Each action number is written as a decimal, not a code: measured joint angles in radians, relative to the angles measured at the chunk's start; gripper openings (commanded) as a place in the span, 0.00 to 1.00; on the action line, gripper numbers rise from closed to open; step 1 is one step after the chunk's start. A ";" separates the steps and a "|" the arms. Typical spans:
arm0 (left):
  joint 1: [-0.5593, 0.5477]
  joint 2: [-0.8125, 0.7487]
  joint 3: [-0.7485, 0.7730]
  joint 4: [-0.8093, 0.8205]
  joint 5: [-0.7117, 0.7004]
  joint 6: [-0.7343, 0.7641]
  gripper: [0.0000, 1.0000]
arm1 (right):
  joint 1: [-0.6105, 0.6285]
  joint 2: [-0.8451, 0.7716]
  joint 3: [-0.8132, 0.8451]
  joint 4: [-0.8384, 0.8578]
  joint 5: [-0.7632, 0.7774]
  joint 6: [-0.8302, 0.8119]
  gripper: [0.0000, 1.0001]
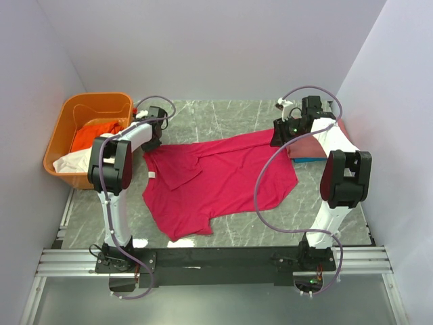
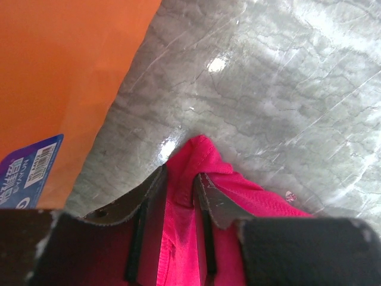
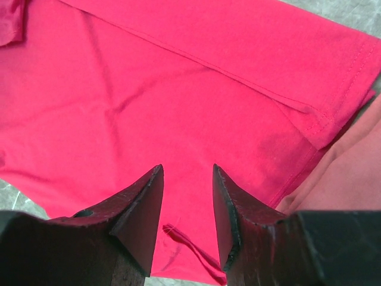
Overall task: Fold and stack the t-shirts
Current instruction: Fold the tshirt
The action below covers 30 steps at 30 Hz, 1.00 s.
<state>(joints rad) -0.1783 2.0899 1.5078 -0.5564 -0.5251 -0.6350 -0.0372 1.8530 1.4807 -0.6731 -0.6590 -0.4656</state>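
Note:
A large crimson-pink t-shirt (image 1: 216,179) lies spread open on the marble table (image 1: 223,112). My left gripper (image 1: 150,139) sits at the shirt's far left corner. In the left wrist view this left gripper (image 2: 180,173) is shut on a bunched fold of the crimson t-shirt (image 2: 202,152). My right gripper (image 1: 283,135) hovers over the shirt's far right part. The right wrist view shows the right gripper (image 3: 186,168) open, with flat crimson cloth (image 3: 178,77) below it and nothing between its fingers. A salmon-pink t-shirt (image 3: 351,173) lies just right of it.
An orange plastic tub (image 1: 101,98) stands at the far left, holding orange cloth (image 1: 95,134) and white cloth (image 1: 71,161). Its wall (image 2: 53,71) is close to my left gripper. The salmon-pink shirt (image 1: 308,147) rests on a blue one (image 1: 310,160) at the far right. White walls enclose the table.

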 measured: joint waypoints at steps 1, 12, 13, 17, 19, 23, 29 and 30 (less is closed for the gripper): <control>0.000 0.000 0.000 -0.001 0.000 0.000 0.30 | 0.000 0.000 -0.001 -0.002 -0.002 0.000 0.45; 0.008 0.000 0.005 -0.012 0.000 0.022 0.32 | 0.000 -0.004 -0.003 -0.002 -0.008 -0.001 0.45; 0.009 0.000 0.009 -0.017 0.000 0.024 0.32 | 0.000 -0.004 -0.004 -0.002 -0.008 -0.002 0.45; 0.013 0.000 0.029 -0.032 0.000 0.035 0.32 | 0.000 -0.005 -0.010 -0.005 -0.008 -0.004 0.45; 0.017 0.000 0.040 -0.035 -0.002 0.037 0.33 | 0.000 -0.005 -0.010 -0.008 -0.008 -0.005 0.45; 0.032 0.000 0.056 -0.036 0.006 0.044 0.36 | 0.000 -0.005 -0.010 -0.018 -0.007 -0.015 0.45; 0.039 -0.065 0.012 -0.013 0.126 0.073 0.47 | 0.000 -0.029 -0.020 -0.035 -0.006 -0.034 0.45; 0.040 -0.086 -0.006 -0.009 0.155 0.079 0.49 | 0.000 -0.038 -0.023 -0.038 -0.005 -0.036 0.45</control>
<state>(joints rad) -0.1387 2.0037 1.5013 -0.5655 -0.3702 -0.5556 -0.0376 1.8149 1.4574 -0.7109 -0.6643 -0.5014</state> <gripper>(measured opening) 0.449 0.455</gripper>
